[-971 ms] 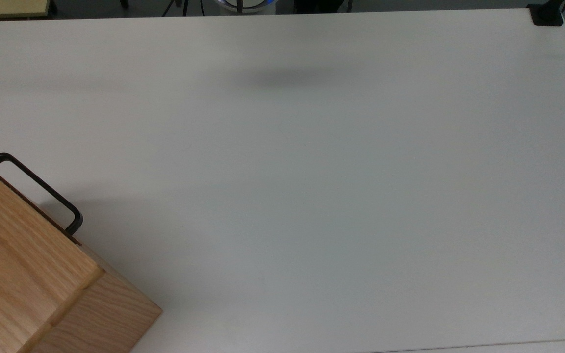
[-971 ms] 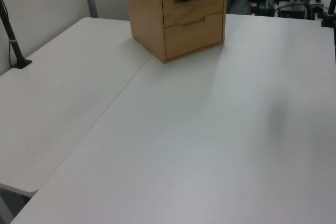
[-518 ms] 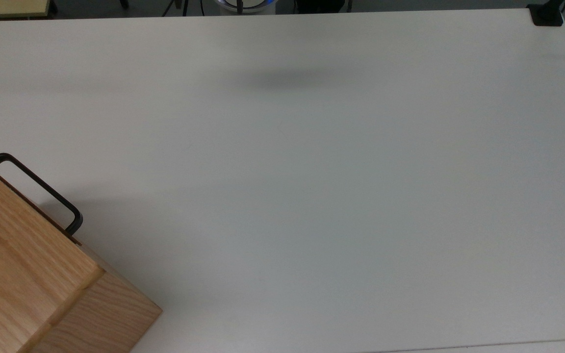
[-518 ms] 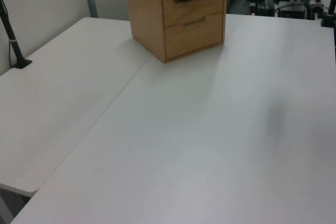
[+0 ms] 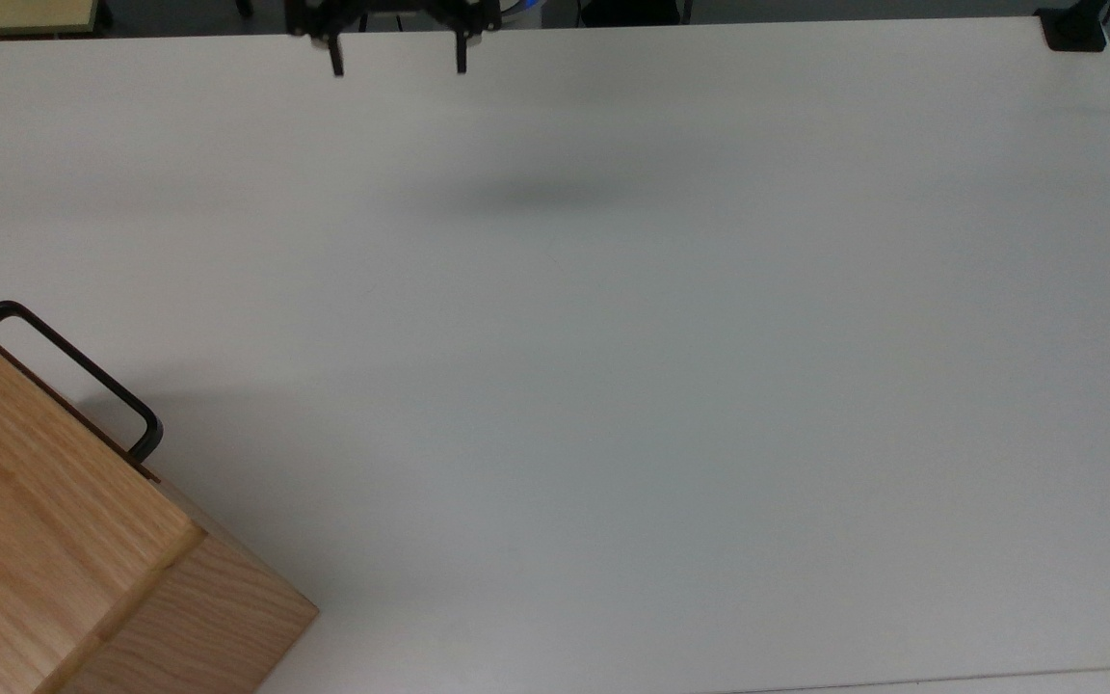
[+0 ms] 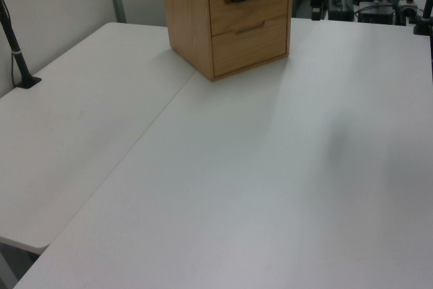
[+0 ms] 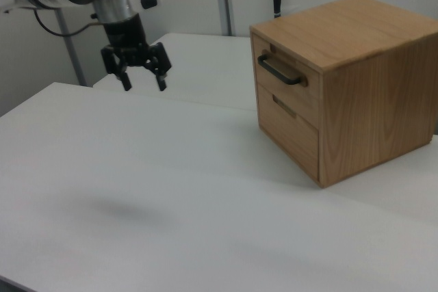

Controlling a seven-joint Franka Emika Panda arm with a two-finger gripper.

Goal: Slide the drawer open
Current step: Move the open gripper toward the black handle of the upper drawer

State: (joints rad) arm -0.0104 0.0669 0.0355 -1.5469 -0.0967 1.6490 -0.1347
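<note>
While the gripper (image 7: 144, 84) hangs above the white table (image 7: 137, 189) with its fingers spread apart and nothing between them, the drawer (image 7: 284, 80) sits flush in the wooden cabinet (image 7: 369, 94), well apart toward the right view's right.

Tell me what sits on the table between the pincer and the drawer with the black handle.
Nothing: in the right view the pincer hangs open above bare white table, with no object before the drawer. The top view shows the same bare stretch.

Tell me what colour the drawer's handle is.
Black; the handle shows best in the right view.
</note>
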